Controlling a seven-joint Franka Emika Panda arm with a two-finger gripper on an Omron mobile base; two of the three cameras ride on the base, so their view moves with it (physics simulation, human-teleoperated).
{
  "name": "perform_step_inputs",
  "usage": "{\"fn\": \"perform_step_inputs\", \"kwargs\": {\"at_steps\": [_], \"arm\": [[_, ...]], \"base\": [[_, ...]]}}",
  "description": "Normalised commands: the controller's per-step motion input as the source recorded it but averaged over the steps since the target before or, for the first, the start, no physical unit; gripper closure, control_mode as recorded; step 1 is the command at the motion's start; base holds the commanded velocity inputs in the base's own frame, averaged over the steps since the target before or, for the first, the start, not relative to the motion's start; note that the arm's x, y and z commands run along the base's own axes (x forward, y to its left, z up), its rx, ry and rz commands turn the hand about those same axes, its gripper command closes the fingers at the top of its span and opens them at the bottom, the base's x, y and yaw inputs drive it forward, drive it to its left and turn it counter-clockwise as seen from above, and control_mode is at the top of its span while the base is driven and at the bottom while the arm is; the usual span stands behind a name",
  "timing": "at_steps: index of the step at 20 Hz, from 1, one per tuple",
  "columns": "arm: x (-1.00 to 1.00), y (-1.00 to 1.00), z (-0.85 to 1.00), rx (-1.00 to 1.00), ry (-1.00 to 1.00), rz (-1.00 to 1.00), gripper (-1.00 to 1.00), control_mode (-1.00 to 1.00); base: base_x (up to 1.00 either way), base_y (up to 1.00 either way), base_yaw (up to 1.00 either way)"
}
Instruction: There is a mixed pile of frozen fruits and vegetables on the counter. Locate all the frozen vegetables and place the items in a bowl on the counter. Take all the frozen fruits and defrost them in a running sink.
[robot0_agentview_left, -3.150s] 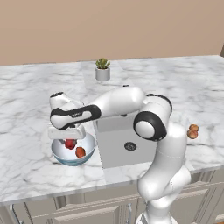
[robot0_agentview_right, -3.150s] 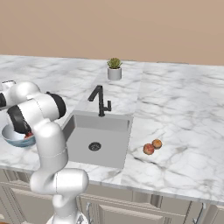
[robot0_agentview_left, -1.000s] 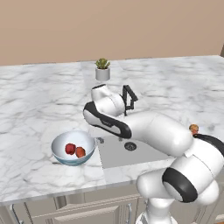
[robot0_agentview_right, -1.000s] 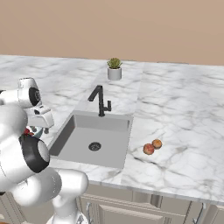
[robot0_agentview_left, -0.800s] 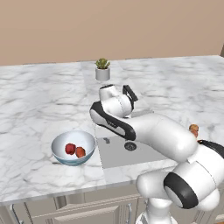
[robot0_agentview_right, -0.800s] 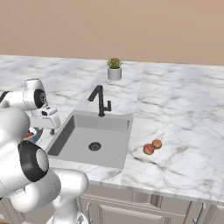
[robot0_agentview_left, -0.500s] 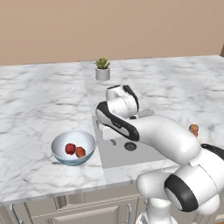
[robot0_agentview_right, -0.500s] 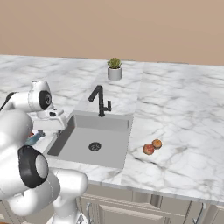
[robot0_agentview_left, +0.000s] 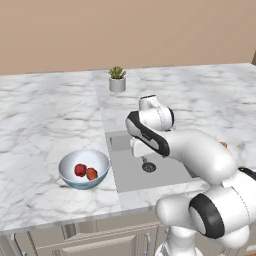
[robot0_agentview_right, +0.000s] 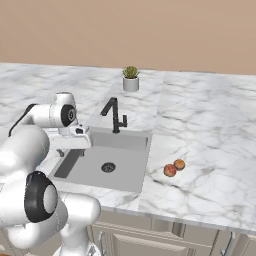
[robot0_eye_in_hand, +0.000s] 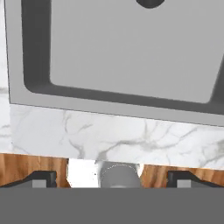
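At nine o'clock on the white marble counter (robot0_agentview_left: 40, 115) sat the glossy pale blue-white bowl (robot0_agentview_left: 83, 169), holding the dark red lump (robot0_agentview_left: 80, 170) and the orange-red lump (robot0_agentview_left: 92, 174). The two-finger gripper (robot0_eye_in_hand: 112, 177) hovered at centre over the grey rectangular sink (robot0_agentview_right: 106, 159), fingers spread wide and holding nothing. Two orange-peach balls (robot0_agentview_right: 175, 167) lay on marble at three o'clock of the basin.

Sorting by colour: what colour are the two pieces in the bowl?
Red and orange-red, clearest in the left base view.

Bright, even rendered light, soft faint shadows, no glare, everything sharp and undistorted.
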Motion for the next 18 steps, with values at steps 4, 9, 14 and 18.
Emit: {"fn": "perform_step_inputs", "kwargs": {"at_steps": [4, 9, 14, 18], "arm": [[0.2, -0.66, -0.01, 0.07, -0.08, 0.07, -1.0, -1.0], [0.11, -0.71, -0.04, 0.07, -0.2, 0.08, -1.0, -1.0], [0.07, -0.78, -0.11, 0.06, -0.09, 0.03, -1.0, -1.0], [0.33, -0.78, -0.02, 0.05, 0.07, -0.09, -1.0, -1.0]], "base": [[0.0, 0.0, 0.0], [0.0, 0.0, 0.0], [0.0, 0.0, 0.0], [0.0, 0.0, 0.0]]}}
